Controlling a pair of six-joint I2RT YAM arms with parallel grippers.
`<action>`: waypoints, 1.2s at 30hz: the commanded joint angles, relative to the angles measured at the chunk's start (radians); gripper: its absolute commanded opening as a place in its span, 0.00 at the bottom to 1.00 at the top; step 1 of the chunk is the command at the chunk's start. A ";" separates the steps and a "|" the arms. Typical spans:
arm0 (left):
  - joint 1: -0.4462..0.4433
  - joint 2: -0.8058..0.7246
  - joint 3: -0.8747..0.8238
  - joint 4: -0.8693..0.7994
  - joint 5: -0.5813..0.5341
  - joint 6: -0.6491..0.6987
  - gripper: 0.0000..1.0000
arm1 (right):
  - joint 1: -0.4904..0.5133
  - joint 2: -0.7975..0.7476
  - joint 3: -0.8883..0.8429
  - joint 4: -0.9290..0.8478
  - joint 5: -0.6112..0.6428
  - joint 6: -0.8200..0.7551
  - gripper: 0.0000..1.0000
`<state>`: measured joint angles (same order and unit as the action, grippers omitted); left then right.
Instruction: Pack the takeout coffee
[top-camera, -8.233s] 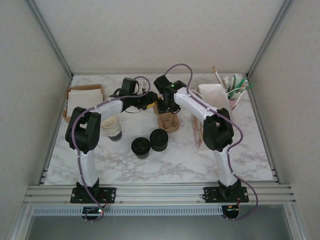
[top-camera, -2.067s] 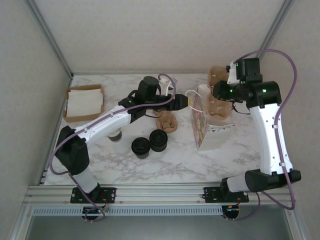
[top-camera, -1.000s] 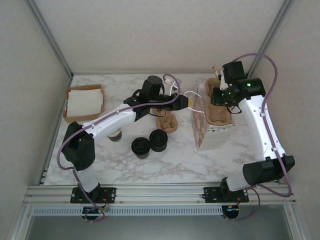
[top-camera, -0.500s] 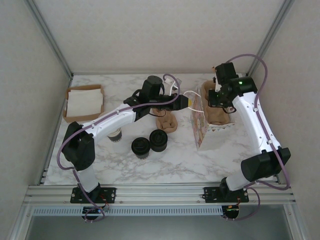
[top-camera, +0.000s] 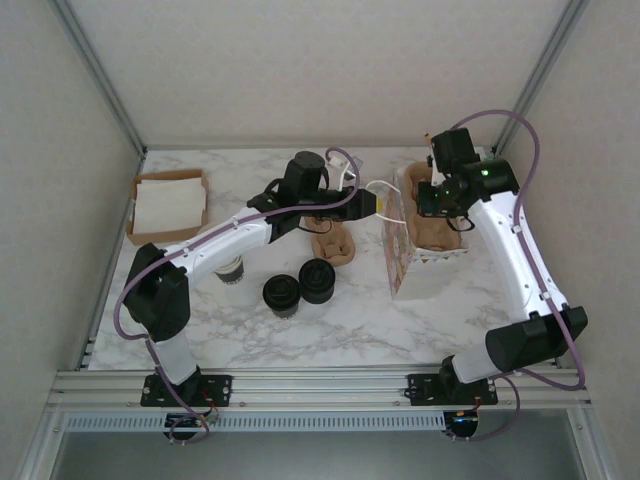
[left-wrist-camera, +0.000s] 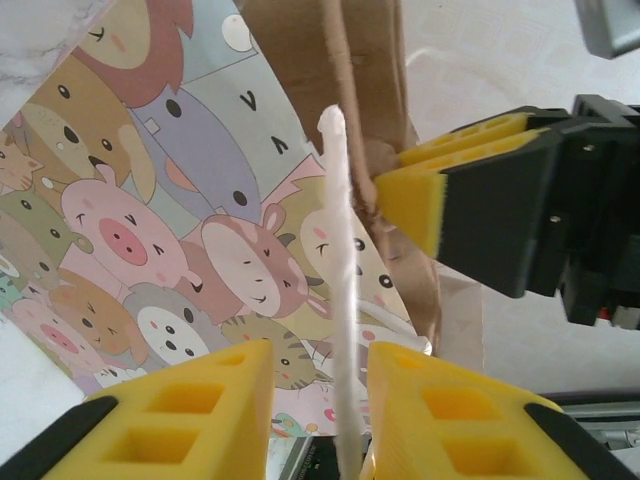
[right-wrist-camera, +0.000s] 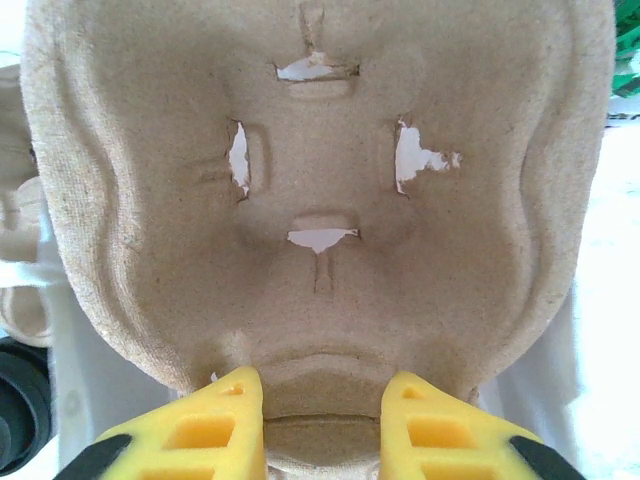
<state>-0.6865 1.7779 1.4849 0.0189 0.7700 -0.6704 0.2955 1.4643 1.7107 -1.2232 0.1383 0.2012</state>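
Observation:
The takeout coffee (top-camera: 282, 295), a small cup with a black lid, stands on the marble table in front of my left arm, away from both grippers. A paper bag (top-camera: 408, 268) printed with cartoon animals (left-wrist-camera: 180, 250) stands right of centre. My left gripper (top-camera: 372, 203) (left-wrist-camera: 320, 360) is open, and the bag's white handle (left-wrist-camera: 335, 250) runs between its fingers, lying against the right one. My right gripper (top-camera: 438, 198) (right-wrist-camera: 322, 395) is shut on the rim of a brown pulp cup carrier (top-camera: 440, 228) (right-wrist-camera: 320, 150) held at the bag's mouth.
A black stack of lids (top-camera: 318, 280) sits beside the coffee. A stack of lidless cups (top-camera: 228, 268) stands under my left arm. A second pulp carrier (top-camera: 335, 245) lies mid-table. A cardboard box of napkins (top-camera: 168, 205) is at the back left.
My right gripper has shifted the carrier slightly left and lower over the bag's mouth. The left arm has held still with the handle.

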 joint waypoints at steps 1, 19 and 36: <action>-0.001 -0.012 0.003 0.026 -0.008 -0.011 0.31 | 0.009 -0.032 0.004 -0.005 0.017 0.002 0.22; -0.001 -0.017 -0.002 0.020 -0.017 -0.018 0.29 | 0.010 0.023 -0.045 -0.024 0.022 0.001 0.22; -0.001 -0.038 -0.020 0.031 -0.011 -0.021 0.23 | 0.010 0.058 -0.040 -0.049 0.018 0.047 0.22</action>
<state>-0.6865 1.7775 1.4765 0.0254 0.7628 -0.6849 0.2993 1.5219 1.6779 -1.2438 0.1467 0.2298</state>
